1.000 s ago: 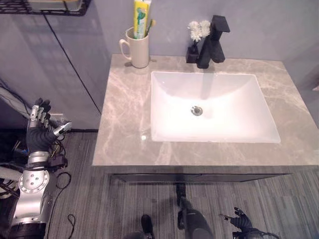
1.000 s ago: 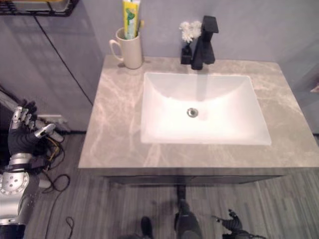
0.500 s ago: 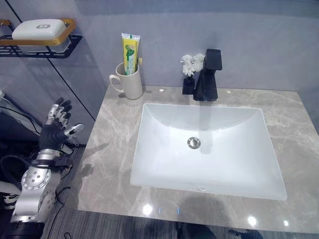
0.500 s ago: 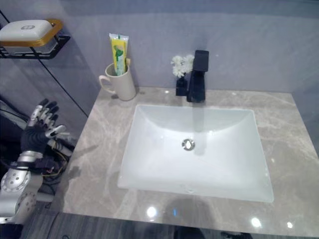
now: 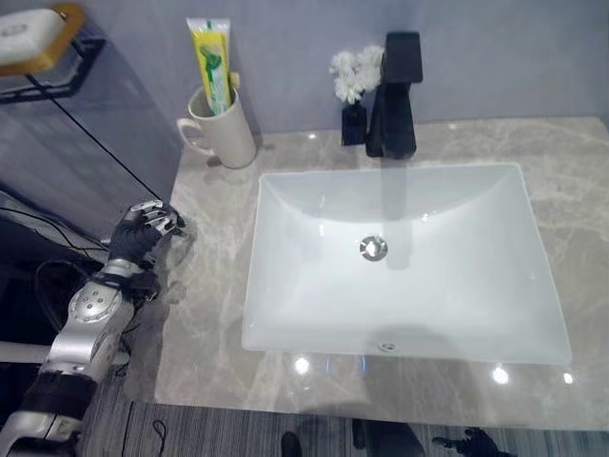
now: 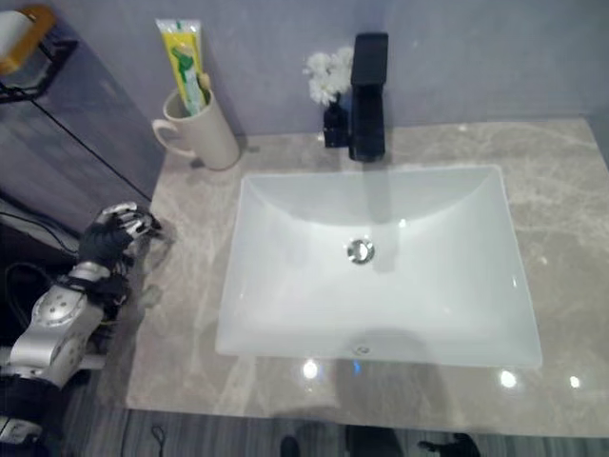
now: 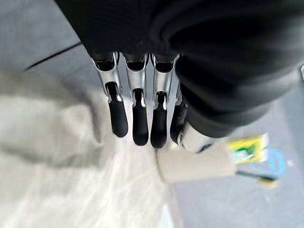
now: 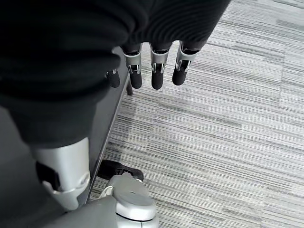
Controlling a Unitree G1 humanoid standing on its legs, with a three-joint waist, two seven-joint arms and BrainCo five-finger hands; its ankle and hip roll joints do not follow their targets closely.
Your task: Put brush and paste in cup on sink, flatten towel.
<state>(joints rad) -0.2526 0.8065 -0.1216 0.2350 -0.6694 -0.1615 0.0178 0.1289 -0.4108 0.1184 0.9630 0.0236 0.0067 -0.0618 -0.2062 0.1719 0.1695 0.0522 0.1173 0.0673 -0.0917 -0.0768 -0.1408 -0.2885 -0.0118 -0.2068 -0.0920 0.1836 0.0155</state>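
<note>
The paste (image 5: pixel 210 65) is seen standing in the cup (image 5: pixel 226 133) on the bench (image 5: pixel 457 400). The left hand (image 5: pixel 143 231) is held near the cup, fingers (image 7: pixel 134 118) mostly curled and empty. The cup could be knocked over if the hand is swung sideways.

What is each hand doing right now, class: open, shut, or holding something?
Left hand: closing, fingers curling in at the counter's left edge, holding nothing.
Right hand: open, fingers straight above the floor, holding nothing.

- Location type: bathroom.
- Evidence: white rectangular sink (image 5: pixel 409 257) set in a grey marble-look counter (image 5: pixel 590 181), black faucet (image 5: pixel 395 95), cup (image 5: pixel 224 133) holding toothpaste (image 5: pixel 210 62), wall shelf (image 5: pixel 48 48) with soap.
</note>
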